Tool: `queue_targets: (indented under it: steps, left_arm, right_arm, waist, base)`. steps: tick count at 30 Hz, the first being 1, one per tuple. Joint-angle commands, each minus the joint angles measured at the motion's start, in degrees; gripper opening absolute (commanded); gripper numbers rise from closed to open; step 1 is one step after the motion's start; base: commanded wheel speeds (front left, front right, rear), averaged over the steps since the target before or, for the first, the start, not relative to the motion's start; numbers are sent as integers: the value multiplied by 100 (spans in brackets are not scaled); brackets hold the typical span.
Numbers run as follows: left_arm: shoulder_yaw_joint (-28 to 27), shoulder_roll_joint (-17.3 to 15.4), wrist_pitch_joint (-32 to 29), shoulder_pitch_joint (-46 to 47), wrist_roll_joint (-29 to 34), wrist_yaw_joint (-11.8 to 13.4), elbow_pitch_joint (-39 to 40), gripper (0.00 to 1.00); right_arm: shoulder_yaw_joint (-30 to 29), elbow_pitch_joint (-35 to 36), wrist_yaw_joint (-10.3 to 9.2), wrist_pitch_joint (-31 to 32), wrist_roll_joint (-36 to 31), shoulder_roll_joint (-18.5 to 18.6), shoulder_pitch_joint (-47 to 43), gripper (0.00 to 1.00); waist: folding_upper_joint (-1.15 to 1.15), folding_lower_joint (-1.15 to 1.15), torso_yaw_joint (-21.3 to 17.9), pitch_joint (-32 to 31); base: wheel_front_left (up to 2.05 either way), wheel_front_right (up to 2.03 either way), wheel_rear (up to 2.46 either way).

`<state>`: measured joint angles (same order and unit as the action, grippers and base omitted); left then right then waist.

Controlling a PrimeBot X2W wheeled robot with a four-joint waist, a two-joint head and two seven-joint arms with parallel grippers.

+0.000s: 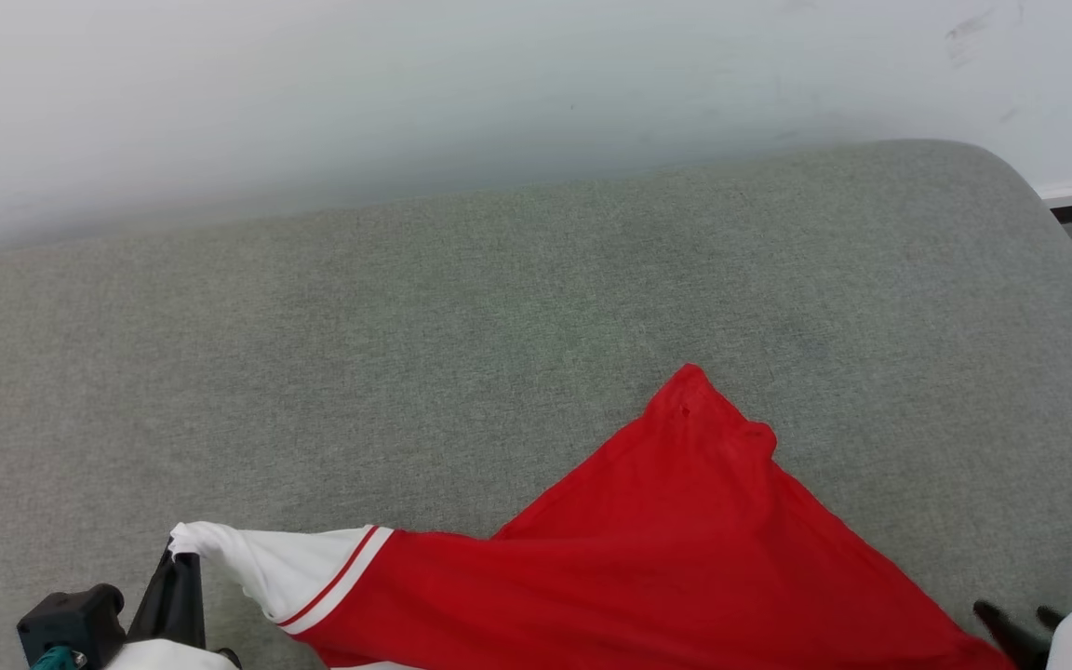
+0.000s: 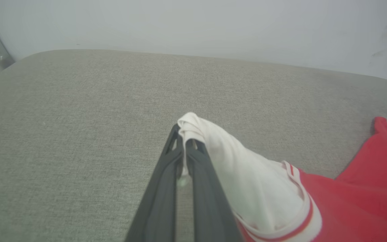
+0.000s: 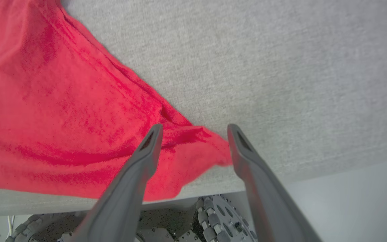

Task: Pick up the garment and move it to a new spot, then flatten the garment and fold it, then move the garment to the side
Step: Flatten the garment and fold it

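Pinches the tip of the white sleeve [image 2: 247, 174] in the left gripper [image 2: 185, 134], fingers pressed together on a small wad of cloth. Prob. meant to anchor that end and keep it taut while the rest gets spread. Finds the garment [image 1: 666, 521] low on the grey padded surface [image 1: 406, 326], w/ the red body lying toward the near edge, one corner [image 1: 690, 381] peaked up toward the middle and the sleeve stretched out to the robot's left. Holds the right gripper [image 3: 195, 129] spread wide w/ nothing gripped, fingers either side of the red hem end [image 3: 210, 153] close to the surface's near edge. Looks like a stance for laying that end down or taking it up; can't tell which, nor whether the fingers touch cloth. Reads as mid-flatten: creased, not squared, no fold made yet. Gets the pinch itself from the left wrist view — cloth bunched over the tips — where the head view gives just a dark finger at the sleeve end. Gets the open gap from the right wrist view, plus a wheel [image 3: 220, 215] of the base below the edge, vs two blurry fingertips at the head view's lower right. Takes the overall layout from the head view, i.e. the span btwn both arms and the bare surface beyond, up to the wall [image 1: 406, 74].
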<state>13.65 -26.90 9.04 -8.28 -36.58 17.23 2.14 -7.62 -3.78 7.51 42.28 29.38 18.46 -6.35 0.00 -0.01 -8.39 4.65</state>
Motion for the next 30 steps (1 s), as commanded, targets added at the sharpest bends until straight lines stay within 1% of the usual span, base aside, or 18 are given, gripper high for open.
queue_targets:
  steps: [1,4,6,8,10,12,15,20,21,23,26,30]
  left_arm:
    - [7,-30,-18,-27,20,35,43,0]
    - [51,-58,-80,73,66,47,124,0]
    - [102,-60,-125,169,97,42,185,0]
    - [155,-63,-161,262,145,41,263,0]
    - [208,-62,-203,379,192,30,351,0]
    - [264,-64,-242,534,251,31,439,0]
    - [346,-60,-276,748,327,-10,528,0]
    - [511,-45,-293,1179,466,-147,637,0]
    - [553,-29,-294,1254,492,-161,652,0]
    - [601,-4,-266,1396,542,-201,662,0]
    - [668,42,-236,1574,590,-244,679,0]
    - [743,108,-200,1768,652,-287,698,0]
  right_arm:
    - [-122,-13,-4,-310,-73,-50,161,100]
    - [-252,-99,-3,-1044,-89,-209,394,100]
    - [-314,-144,-3,-1542,-107,-240,625,100]
    - [-274,-253,-3,-1908,-90,-312,879,100]
    - [-207,-424,-3,-2077,-10,-324,1135,100]
    - [-80,-572,-3,-2065,102,-264,1475,100]
    - [272,-811,-3,-1708,235,-115,1970,100]
    - [844,-936,-3,-581,383,221,2712,100]
    - [925,-969,-3,-304,441,234,2811,100]
    - [1084,-861,-3,-16,432,273,3111,100]
    - [1287,-884,-3,491,422,297,3393,100]
    - [1512,-996,-3,1009,376,290,3731,100]
  waist:
    - [0,1,2,26]
    - [0,1,35,70]
    - [0,1,71,125]
    - [0,1,112,198]
    - [0,1,177,299]
    - [0,1,235,445]
    - [0,1,352,666]
    - [0,1,658,1103]
    - [0,1,725,1192]
    - [0,1,833,1340]
    - [0,1,973,1548]
    - [0,1,1167,1802]
  base:
    - [0,0,0]
    - [0,0,0]
    - [0,0,0]
    - [0,0,0]
    - [0,0,0]
    - [0,0,0]
    - [0,0,0]
    - [0,0,0]
    - [0,0,0]
    - [0,0,0]
    - [0,0,0]
    - [0,0,0]
